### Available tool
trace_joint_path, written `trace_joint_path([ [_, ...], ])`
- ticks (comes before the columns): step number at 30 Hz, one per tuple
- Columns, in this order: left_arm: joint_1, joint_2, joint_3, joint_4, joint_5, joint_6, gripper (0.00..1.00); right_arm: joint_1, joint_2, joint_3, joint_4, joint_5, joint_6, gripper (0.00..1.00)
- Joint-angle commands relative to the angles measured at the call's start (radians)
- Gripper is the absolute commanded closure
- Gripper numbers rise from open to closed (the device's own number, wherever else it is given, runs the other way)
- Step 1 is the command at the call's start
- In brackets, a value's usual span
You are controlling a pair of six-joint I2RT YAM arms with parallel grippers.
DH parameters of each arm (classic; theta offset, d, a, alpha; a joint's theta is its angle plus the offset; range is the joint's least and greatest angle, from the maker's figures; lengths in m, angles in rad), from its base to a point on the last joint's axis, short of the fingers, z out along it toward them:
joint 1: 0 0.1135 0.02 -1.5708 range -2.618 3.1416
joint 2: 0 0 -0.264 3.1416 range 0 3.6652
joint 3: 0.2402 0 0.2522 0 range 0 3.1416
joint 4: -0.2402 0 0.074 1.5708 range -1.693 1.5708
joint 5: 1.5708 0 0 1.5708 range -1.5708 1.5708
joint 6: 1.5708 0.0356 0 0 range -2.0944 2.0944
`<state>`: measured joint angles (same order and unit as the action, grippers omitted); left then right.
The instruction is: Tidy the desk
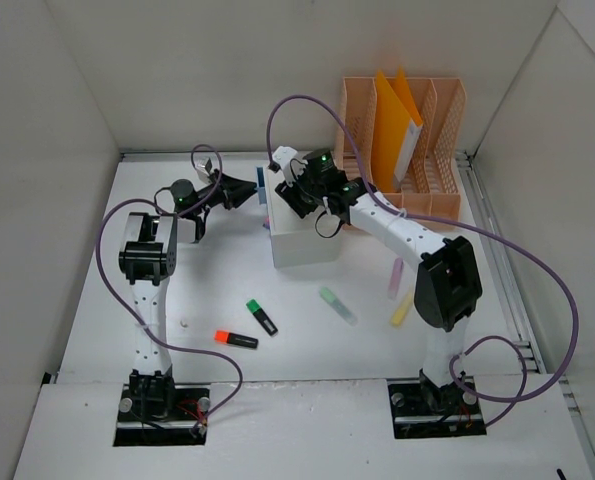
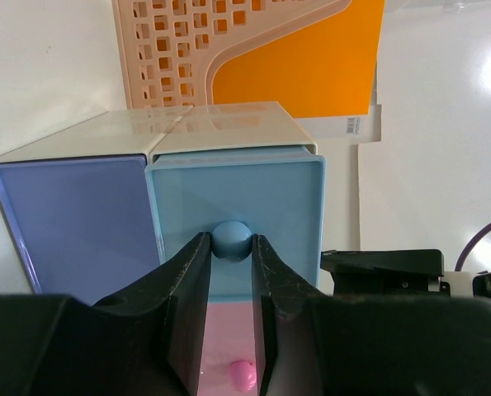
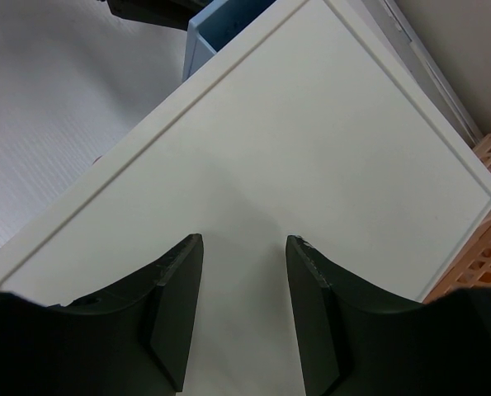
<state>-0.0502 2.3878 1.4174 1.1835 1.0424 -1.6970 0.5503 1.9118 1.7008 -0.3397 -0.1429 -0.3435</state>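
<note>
The white desk (image 1: 307,345) fills the centre of the overhead view. It is a stiff, smooth, fixed surface on which the scattered markers (image 1: 262,317) would likely slide or roll. It offers no handhold itself; the place to grip is the small round knob (image 2: 231,235) of the pale blue drawer (image 2: 295,198). The left gripper (image 2: 231,241) reaches level from left of centre, fingers pinched on that knob, while the right gripper (image 3: 243,241) leans in from the lower right over the white box (image 1: 297,250), fingers apart and empty.

I see a peach file rack (image 1: 447,135) holding an orange folder (image 1: 392,115), a white drawer box (image 1: 302,250) with a blue knob (image 2: 231,239), a green highlighter (image 1: 261,317) nearer.
</note>
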Motion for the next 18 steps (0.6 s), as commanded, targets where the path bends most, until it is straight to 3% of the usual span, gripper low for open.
trace_joint_path([
  [1,0.010,-0.073,0.014,0.136,0.001,-0.030,1.00,0.008,-0.019,-0.039,-0.027,0.042,-0.014,0.58],
  [18,0.087,-0.105,-0.083,0.174,0.031,-0.030,1.00,-0.009,-0.013,-0.069,-0.024,0.101,-0.014,0.60],
])
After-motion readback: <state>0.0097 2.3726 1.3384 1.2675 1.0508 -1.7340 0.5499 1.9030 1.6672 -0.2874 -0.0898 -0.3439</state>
